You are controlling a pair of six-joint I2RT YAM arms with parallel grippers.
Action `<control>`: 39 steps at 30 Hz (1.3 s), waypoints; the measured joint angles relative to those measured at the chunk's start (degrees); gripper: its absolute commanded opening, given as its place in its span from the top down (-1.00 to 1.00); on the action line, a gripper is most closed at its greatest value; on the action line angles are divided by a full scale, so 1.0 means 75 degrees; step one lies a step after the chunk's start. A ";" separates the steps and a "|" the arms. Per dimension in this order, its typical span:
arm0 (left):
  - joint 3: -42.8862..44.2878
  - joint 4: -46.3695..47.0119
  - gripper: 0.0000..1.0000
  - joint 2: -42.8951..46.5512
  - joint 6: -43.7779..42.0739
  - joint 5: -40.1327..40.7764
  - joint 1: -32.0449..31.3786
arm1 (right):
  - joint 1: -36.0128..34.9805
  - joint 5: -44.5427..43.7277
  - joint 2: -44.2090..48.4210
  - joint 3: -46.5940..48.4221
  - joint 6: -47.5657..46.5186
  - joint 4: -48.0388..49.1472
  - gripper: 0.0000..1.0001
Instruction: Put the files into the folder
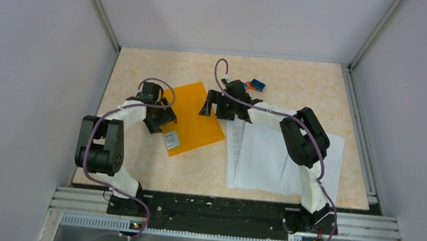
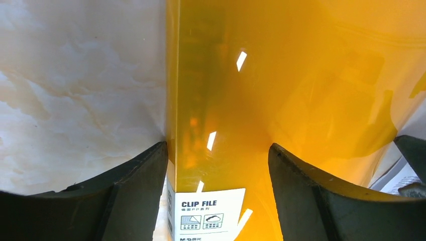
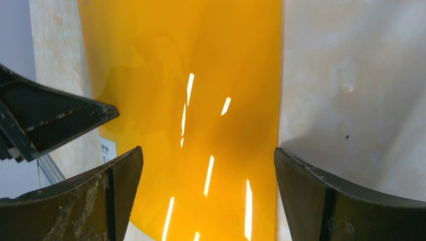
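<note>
The orange folder (image 1: 193,118) lies flat and closed on the table, its white label (image 1: 171,140) at the near corner. My left gripper (image 1: 161,118) stands open low over the folder's left edge; in the left wrist view its fingers straddle the folder (image 2: 281,90) and the "CLIP FILE" label (image 2: 208,213). My right gripper (image 1: 215,106) is open at the folder's right edge, and the right wrist view shows the folder (image 3: 201,75) between its black fingers (image 3: 321,201). The files (image 1: 266,158), a loose stack of white sheets, lie right of the folder under the right arm.
Small blue and orange blocks (image 1: 255,85) sit at the back behind the right gripper. The marbled table (image 1: 144,78) is enclosed by grey walls on three sides, with a metal rail (image 1: 220,212) along the near edge. The left gripper's finger (image 3: 50,120) shows in the right wrist view.
</note>
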State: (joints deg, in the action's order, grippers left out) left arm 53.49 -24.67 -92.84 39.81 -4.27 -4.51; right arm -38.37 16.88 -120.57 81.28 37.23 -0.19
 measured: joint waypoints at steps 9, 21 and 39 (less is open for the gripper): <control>-0.0064 0.0219 -0.53 0.0012 -0.0099 -0.0382 -0.0102 | -0.0312 0.1923 0.0318 -0.0140 0.0650 0.0099 -0.98; 0.0883 -0.0647 -0.69 -0.0064 -0.0487 0.0082 -0.0093 | -0.0452 0.1189 0.1058 -0.0315 0.0638 -0.0790 -0.97; 0.6851 0.0300 -0.50 -0.4593 -0.2113 -0.0723 0.1177 | -0.2413 -0.0970 0.3220 -0.3698 0.3695 0.1757 -0.97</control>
State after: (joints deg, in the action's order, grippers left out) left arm 104.88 -22.41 -127.28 23.97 -9.69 4.32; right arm -56.47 9.61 -96.42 53.54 64.95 12.99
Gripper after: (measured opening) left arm 0.787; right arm 0.986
